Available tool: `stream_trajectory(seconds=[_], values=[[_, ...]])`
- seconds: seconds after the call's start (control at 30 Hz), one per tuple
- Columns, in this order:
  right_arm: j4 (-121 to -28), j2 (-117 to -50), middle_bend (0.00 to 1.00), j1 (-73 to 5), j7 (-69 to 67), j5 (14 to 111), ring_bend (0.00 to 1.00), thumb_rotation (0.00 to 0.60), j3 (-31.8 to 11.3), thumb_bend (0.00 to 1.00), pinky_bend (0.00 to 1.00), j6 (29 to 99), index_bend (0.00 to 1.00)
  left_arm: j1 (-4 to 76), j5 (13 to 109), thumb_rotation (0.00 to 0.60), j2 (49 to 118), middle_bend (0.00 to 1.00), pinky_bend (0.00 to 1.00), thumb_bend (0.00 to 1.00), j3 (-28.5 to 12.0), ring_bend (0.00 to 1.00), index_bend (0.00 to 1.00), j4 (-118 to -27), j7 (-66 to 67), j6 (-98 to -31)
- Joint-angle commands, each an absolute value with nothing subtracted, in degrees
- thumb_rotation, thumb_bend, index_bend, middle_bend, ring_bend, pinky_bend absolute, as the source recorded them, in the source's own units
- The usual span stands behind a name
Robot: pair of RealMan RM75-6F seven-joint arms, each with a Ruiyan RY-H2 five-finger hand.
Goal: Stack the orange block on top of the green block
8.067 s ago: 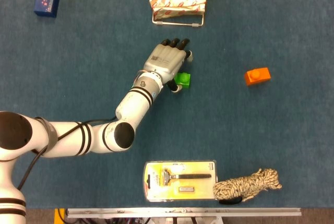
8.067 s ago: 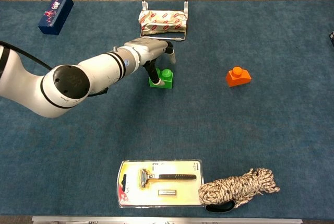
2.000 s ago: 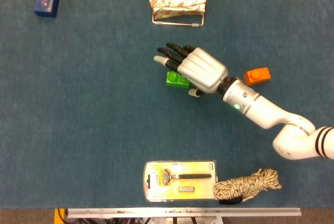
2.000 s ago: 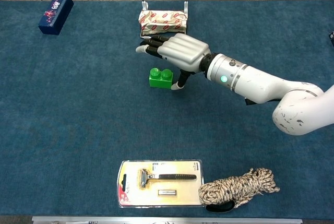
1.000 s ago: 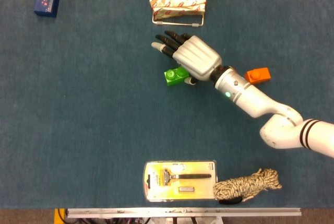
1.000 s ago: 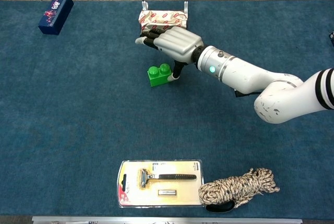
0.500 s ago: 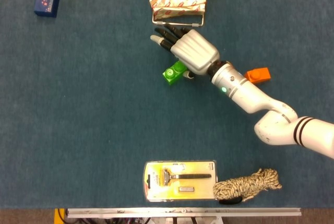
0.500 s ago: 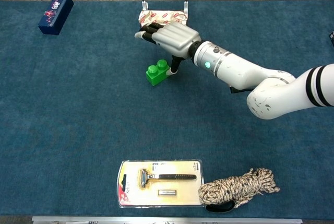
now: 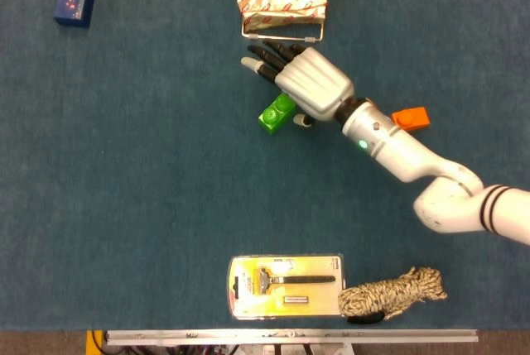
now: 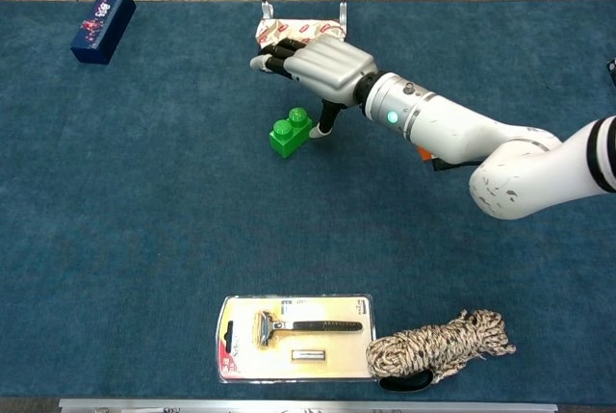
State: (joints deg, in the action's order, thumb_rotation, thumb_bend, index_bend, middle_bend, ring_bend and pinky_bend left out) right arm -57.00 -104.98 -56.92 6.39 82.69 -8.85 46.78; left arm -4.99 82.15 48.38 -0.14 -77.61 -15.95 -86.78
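1. Since two seconds ago the green block (image 9: 277, 112) has turned from lying level to slanting, nudged round by the right hand (image 9: 306, 83), which has itself shifted toward the wrapped packet.
2. That right hand hovers palm down with its fingers (image 10: 274, 55) spread and nothing held; its thumb tip (image 10: 319, 133) touches the block's right end (or sits just beside it, hard to tell).
3. Orange block (image 9: 411, 118) sits on the blue table (image 9: 124, 206) well right of the green one, half hidden behind the forearm in the chest view (image 10: 423, 153).
4. Near the front edge lie a packaged razor (image 9: 286, 286) and a coil of rope (image 9: 393, 293).
5. Wrapped packet (image 10: 298, 38) rests in a wire stand beyond the fingers.
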Motion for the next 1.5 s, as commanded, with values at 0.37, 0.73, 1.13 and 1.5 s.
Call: stream_trajectory(seconds=[0.37,0.73,1.13,1.5], values=[[-89.06,-82.11,0.11,-45.23,20.32,78.65,0.04,0.600,-5.93,0.00,0.28,57.37,0.12,-3.61,83.33,0.600,49.61,0.25,0.15,0.21,-0.43,0.04,0.34,-80.83,-10.45,-86.53],[-102.10,-69.79,0.13,-38.04,26.05,71.64,0.04,0.600,-4.07,0.00,0.23,61.94,0.31,-1.13,84.89,0.600,50.98,0.25,0.15,0.21,-0.88,0.04,0.34,-84.89,-4.53,-85.42],[-101.85,-67.37,0.13,-34.27,23.89,68.12,0.03,0.600,-2.11,0.00,0.15,61.06,0.31,1.01,84.82,0.600,52.64,0.25,0.15,0.21,-1.00,0.04,0.34,-86.31,-1.14,-83.05],[-94.75,-72.09,0.13,-34.95,22.07,66.55,0.03,0.600,-2.28,0.00,0.15,56.68,0.31,0.72,84.07,0.600,52.92,0.25,0.15,0.21,-0.67,0.04,0.34,-85.64,-1.95,-83.01]])
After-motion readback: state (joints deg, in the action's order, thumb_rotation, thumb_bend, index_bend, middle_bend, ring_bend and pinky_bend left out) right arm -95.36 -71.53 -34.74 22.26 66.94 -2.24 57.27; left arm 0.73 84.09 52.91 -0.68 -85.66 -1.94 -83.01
